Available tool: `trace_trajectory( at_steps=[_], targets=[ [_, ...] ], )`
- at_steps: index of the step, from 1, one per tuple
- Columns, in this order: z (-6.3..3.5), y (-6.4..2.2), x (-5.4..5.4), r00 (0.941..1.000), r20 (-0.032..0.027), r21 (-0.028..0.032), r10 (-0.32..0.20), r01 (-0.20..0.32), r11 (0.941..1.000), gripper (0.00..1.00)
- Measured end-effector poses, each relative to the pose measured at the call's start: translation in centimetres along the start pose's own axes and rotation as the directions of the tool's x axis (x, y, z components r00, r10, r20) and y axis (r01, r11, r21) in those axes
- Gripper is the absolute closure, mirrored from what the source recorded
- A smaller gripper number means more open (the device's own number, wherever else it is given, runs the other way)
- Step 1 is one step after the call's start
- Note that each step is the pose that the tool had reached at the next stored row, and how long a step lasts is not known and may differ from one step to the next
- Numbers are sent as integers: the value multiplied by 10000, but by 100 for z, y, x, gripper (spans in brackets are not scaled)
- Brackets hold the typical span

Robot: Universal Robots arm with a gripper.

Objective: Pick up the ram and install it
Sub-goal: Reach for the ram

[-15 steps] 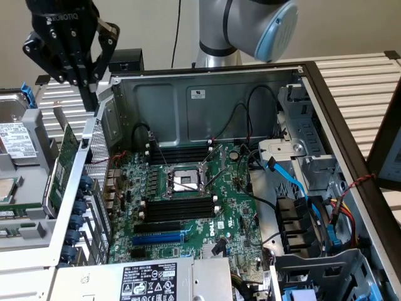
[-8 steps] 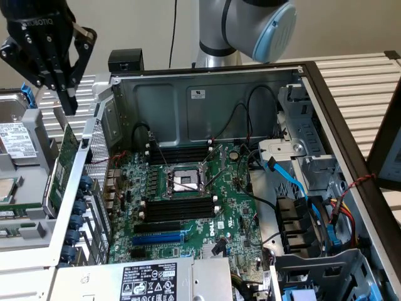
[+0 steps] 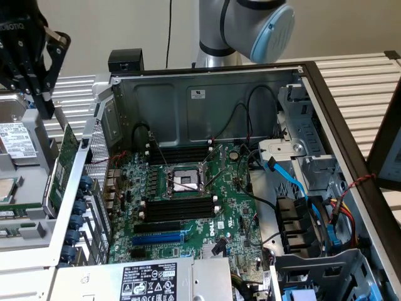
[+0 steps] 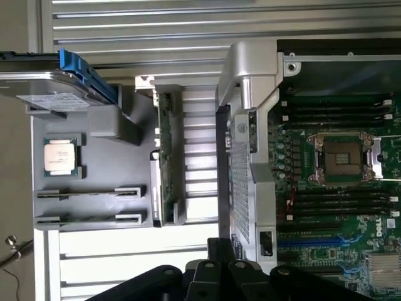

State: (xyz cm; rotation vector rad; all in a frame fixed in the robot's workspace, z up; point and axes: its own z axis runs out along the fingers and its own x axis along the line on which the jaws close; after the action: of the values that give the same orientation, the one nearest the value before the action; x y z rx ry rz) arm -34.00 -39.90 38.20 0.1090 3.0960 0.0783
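My black gripper [image 3: 44, 105] hangs shut over the grey parts tray [image 3: 37, 229] at the exterior view's left, outside the open computer case, and nothing shows between its fingers. Its dark fingers [image 4: 219, 263] also show in the wrist view, over the case's rear wall. A narrow green strip in a tray holder [image 3: 19, 210] looks like the ram, lying edge-on; the same holder [image 4: 88, 192] shows just a thin dark line. The motherboard [image 3: 225, 188] lies in the case, with long black memory slots [image 3: 178, 207] beside the CPU socket [image 3: 185, 180].
The tray also holds a hard drive [image 4: 56, 94], a loose CPU [image 4: 61, 155] and a bigger green card [image 4: 164, 157] standing on edge. Case walls [image 3: 200, 103], blue and black cables [image 3: 294, 182] and a drive cage [image 3: 307, 163] crowd the exterior view's right.
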Motion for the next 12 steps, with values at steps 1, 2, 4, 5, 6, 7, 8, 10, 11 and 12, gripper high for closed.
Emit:
trace_trajectory(
  at_steps=[1,2,4,5,6,7,8,10,11,12],
  targets=[
    [0,-3,45,10000,0,0,0,0,10000,90],
    [1,-7,94,10000,-1,0,-1,1,10000,90],
    [4,-13,183,10000,0,0,-1,1,10000,90],
    [6,-17,230,10000,0,0,-1,1,10000,90],
    [7,-20,275,10000,-1,1,-1,1,10000,90],
    [9,-23,320,10000,-1,1,0,0,10000,90],
    [12,-27,365,10000,0,0,-1,1,10000,90],
    [18,-34,453,10000,-1,1,-1,1,10000,90],
    [21,-37,500,10000,0,0,-1,1,10000,90],
    [24,-40,545,10000,0,0,-1,1,10000,90]
  ],
)
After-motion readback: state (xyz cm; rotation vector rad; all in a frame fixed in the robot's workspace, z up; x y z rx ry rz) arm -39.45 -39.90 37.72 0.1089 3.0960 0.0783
